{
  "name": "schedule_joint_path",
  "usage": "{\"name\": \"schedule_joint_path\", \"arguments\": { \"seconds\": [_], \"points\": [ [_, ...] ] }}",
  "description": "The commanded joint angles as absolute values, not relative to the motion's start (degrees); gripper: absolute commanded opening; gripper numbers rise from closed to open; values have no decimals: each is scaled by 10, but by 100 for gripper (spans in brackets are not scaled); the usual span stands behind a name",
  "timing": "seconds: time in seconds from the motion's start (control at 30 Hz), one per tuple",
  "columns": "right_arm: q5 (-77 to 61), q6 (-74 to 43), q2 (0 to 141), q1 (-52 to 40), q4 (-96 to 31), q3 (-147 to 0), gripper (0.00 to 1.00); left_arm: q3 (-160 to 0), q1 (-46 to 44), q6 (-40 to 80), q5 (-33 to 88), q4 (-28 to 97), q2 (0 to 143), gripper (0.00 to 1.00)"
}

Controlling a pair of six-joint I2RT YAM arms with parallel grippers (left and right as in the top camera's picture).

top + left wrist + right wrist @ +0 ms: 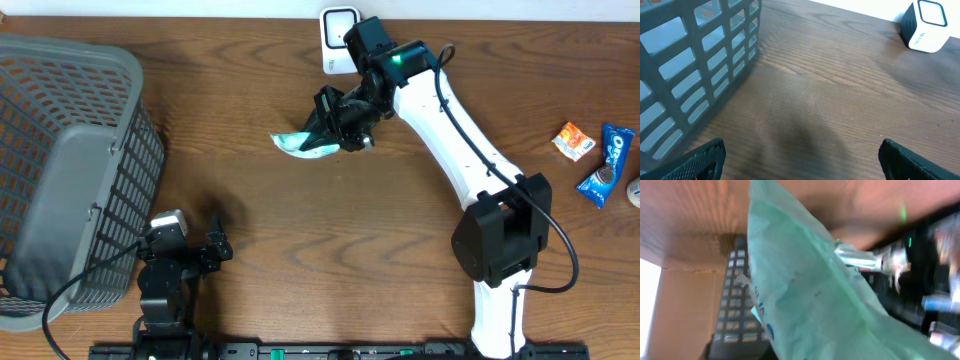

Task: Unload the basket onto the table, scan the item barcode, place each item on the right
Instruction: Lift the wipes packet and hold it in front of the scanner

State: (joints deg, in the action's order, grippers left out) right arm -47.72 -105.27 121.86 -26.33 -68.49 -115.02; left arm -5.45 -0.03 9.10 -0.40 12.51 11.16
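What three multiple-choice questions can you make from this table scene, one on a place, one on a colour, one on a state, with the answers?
1. Where does the grey basket stand?
A) at the left end of the table
B) at the right end
C) in the middle

2. What colour is the packet in the right gripper?
A) red
B) pale green
C) black

3. How is the left gripper?
A) open and empty
B) shut on the packet
C) shut on the basket's rim

Answers:
1 A, the overhead view shows it at the left edge.
2 B, pale green film fills the right wrist view.
3 A, its fingers stand wide apart with only table between them.
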Motion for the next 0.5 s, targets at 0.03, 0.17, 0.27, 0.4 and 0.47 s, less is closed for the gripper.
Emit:
{"name": "schedule_joint_path", "arguments": {
  "seconds": [0.03, 0.17, 0.27, 0.4, 0.47],
  "points": [
    [-309, -758, 1212, -263, -633, -1154, 1, -40, 3, 86, -11, 129, 111, 98],
    [-252, -570, 1212, -265, -527, -1154, 2, -40, 3, 86, -11, 129, 111, 98],
    [-223, -569, 1212, -266, -472, -1154, 1, -40, 3, 86, -11, 129, 111, 98],
    [-145, -875, 1212, -263, -500, -1153, 1, -40, 3, 86, -11, 129, 111, 98],
    [-58, -926, 1212, -265, -477, -1153, 1, -40, 3, 86, -11, 129, 111, 98]
  ]
}}
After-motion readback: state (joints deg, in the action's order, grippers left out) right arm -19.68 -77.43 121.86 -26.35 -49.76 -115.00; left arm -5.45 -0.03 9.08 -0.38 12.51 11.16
